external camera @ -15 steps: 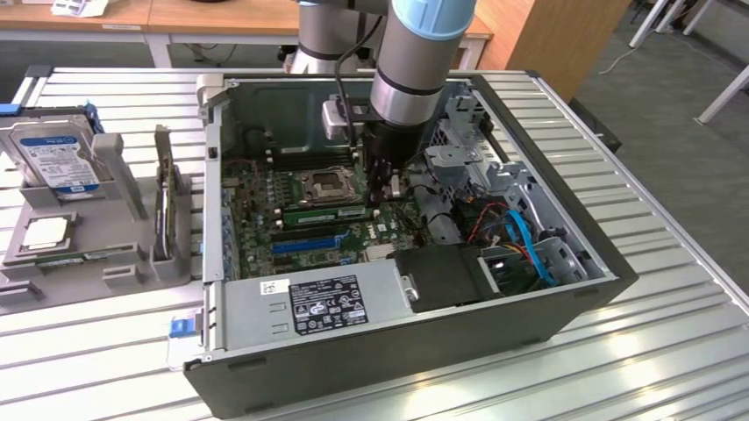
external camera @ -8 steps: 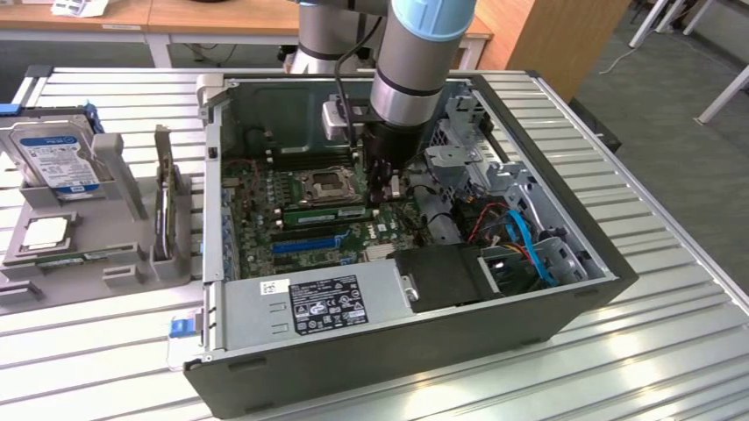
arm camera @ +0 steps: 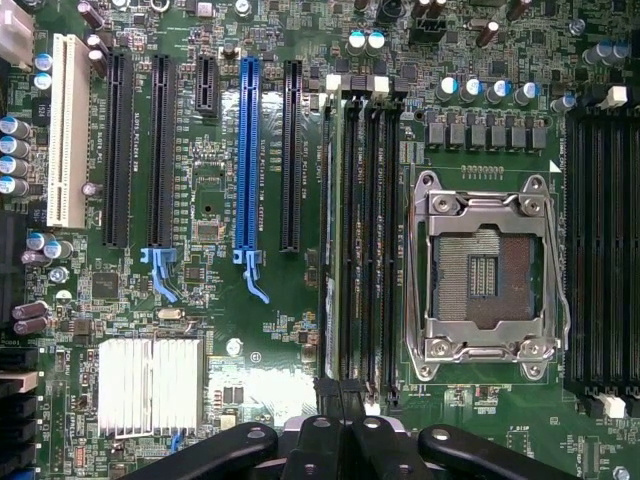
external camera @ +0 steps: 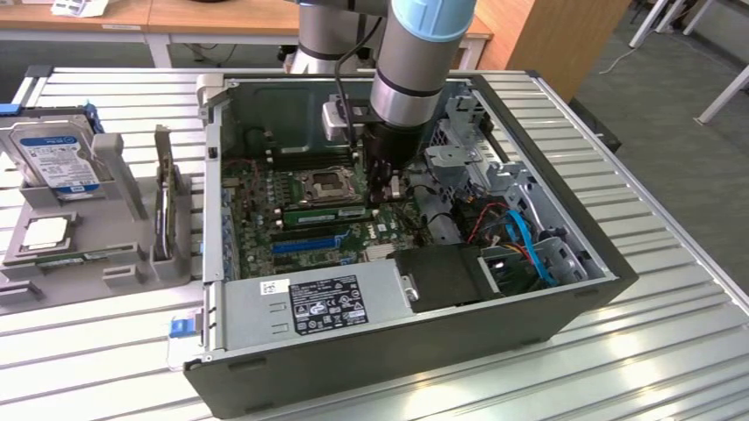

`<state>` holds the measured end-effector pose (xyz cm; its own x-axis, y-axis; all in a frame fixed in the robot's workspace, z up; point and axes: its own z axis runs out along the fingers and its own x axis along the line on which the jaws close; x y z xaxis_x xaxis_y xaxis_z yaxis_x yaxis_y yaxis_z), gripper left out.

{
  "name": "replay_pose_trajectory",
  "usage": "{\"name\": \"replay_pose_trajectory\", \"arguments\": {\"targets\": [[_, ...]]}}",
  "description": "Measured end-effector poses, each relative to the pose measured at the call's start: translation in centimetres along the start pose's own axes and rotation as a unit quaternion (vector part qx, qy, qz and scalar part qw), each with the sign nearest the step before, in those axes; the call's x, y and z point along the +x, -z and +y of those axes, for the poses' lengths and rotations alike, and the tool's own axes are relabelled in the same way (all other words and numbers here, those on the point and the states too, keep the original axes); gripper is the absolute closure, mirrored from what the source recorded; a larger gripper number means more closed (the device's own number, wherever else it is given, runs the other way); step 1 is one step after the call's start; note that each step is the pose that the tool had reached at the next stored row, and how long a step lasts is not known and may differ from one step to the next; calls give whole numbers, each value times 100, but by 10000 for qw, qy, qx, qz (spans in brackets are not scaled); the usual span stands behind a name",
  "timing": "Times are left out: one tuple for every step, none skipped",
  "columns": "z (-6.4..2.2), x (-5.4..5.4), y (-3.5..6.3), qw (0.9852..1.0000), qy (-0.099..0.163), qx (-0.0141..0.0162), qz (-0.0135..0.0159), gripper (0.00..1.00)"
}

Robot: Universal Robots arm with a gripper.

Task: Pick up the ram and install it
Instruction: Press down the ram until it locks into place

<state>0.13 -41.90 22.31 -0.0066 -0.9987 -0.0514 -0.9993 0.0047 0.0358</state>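
The slatted metal table carries everything, with wooden desks and grey floor behind it. Its strip along the exterior view's right edge is bare, and so is the front edge.

At the table's left edge, in the exterior view, a grey holder stands with the silver hard drive upright at its back corner. A square processor chip lies flat in front of the drive, and a dark expansion card stands on edge in the holder's right side. All of that is well apart from me.

The open computer case fills the middle of the table, lying on its side. Its walls rise all round the motherboard, so I reach in from above. The power supply blocks the near wall.

The ram sits on edge in a slot just beside the processor socket, on the power supply's side. In the wrist view the ram runs between the long black card slots, one of them blue, and the empty memory slots next to the socket. A finned heatsink lies close by.

My gripper hangs at the ram's right end, its fingers pressed together over that end. I cannot tell whether they touch it.

Further right, a metal drive cage and blue cables crowd the case wall close to my arm.
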Motion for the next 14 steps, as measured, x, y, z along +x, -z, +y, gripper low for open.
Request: {"name": "replay_pose_trajectory", "arguments": {"targets": [[0,0,0,10000,0,0,0,90],[0,0,-2,10000,0,0,0,90],[0,0,-5,10000,0,1,-1,90],[0,1,-6,10000,0,0,0,90],[0,0,-6,10000,0,0,0,90],[0,1,-6,10000,0,0,0,90],[0,1,-6,10000,0,0,0,90],[0,0,-6,10000,0,0,0,90],[0,0,-7,10000,0,0,0,90],[0,0,-8,10000,0,0,-1,90],[0,0,-11,10000,0,0,0,90],[0,1,-10,10000,0,0,0,90],[0,1,-11,10000,0,0,0,90],[0,1,-10,10000,0,0,0,90]]}}
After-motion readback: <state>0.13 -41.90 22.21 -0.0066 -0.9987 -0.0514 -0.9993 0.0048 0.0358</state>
